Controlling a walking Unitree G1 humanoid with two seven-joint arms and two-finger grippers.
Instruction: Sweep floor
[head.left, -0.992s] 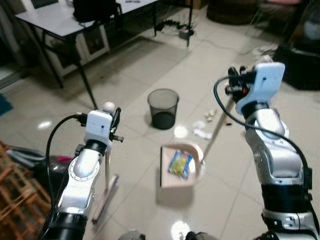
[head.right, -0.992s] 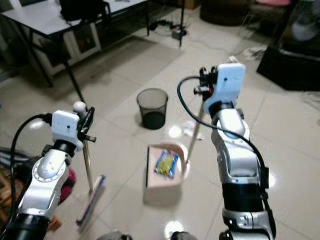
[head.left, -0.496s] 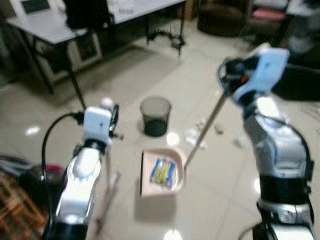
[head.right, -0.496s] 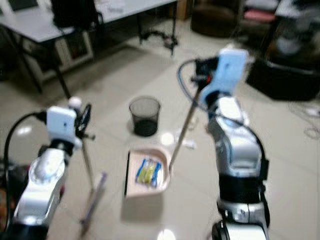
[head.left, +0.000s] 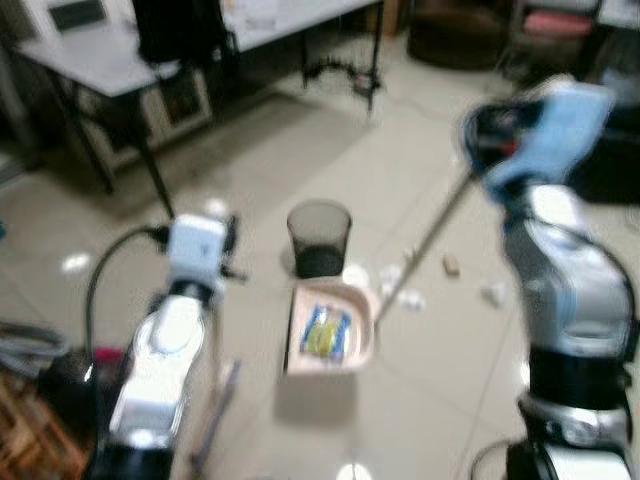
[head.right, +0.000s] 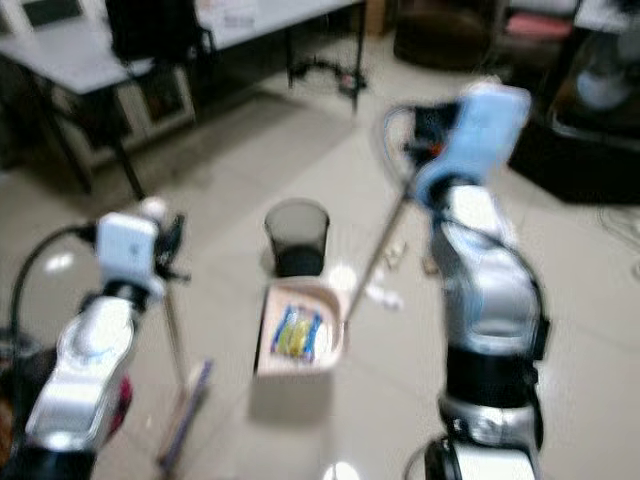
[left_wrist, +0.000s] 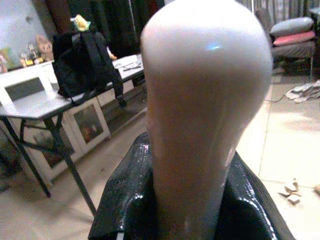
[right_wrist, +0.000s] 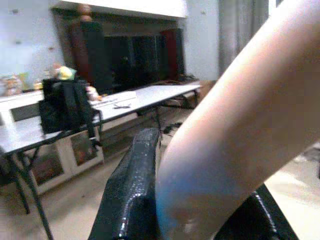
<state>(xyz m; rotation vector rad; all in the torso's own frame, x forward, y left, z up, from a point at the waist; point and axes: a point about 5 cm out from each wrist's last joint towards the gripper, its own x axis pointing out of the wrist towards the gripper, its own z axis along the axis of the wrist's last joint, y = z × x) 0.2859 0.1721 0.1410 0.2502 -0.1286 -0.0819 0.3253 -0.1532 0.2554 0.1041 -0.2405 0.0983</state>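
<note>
Home room — desk (head.left: 110, 70), sofa (left_wrist: 292, 30), tiles.

We see a pale pink plastic dustpan (head.left: 330, 335) with a yellow-and-blue patterned wrapper (head.left: 325, 332) lying in it, and a pale long handle (head.left: 425, 245). Beside it stands a dark mesh wastebasket (head.left: 319, 238), black and see-through. The glossy tiled floor (head.left: 250, 170) is beige with bright white glare spots and white paper scraps (head.left: 398, 290). The broom's cream rounded handle tip (left_wrist: 205, 100) sits between glossy black fingers (left_wrist: 127, 200). A black backpack (left_wrist: 82, 60) sits on the grey tabletop (left_wrist: 30, 102). Both arms are silver with white wrist housings.
</note>
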